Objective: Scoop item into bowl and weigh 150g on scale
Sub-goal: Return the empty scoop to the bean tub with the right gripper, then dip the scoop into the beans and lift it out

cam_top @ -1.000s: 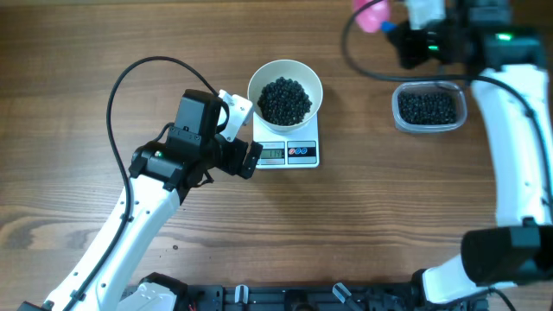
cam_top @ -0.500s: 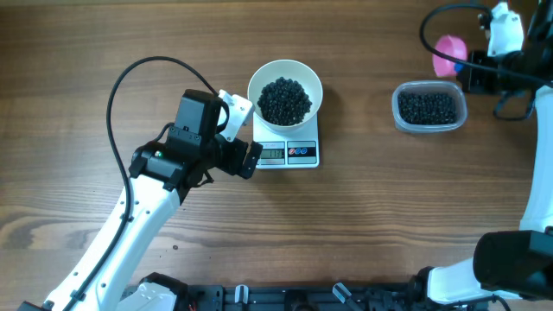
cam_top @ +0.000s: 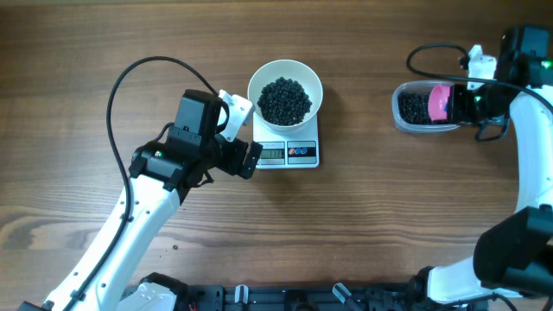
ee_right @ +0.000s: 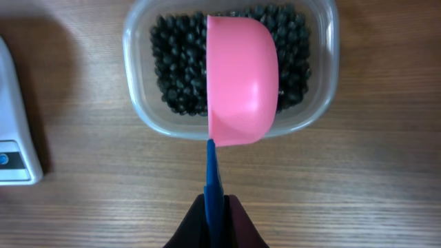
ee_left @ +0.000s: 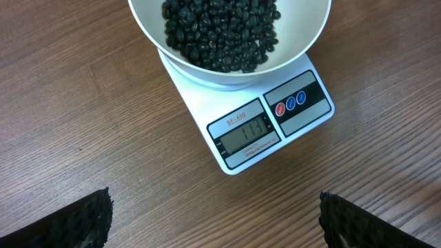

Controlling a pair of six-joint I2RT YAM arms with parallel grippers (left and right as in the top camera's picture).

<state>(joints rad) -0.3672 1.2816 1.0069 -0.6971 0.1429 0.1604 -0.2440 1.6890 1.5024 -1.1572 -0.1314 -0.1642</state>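
The job looked partly done. The white bowl [cam_top: 259,73] sat on the small square scale [cam_top: 287,159], heaped with glossy black beads [cam_top: 285,100], and the grey display [ee_left: 249,132] seemed to read 113, so I judged that more had to go in.

Over on the right, the right gripper [ee_right: 213,220] was pinched tight on the thin blue handle [ee_right: 212,179] of a smooth pink plastic scoop [ee_right: 241,83]. The scoop was turned with its rounded back up over the clear, round-cornered tub [ee_right: 138,103], where more beads lay loose. I could not tell whether the scoop had anything in it.

The left gripper [cam_top: 244,134] hung just beside the scale with its ridged black fingers [ee_left: 69,220] spread wide, holding nothing. Everything stood on a grained wooden table [cam_top: 389,216].
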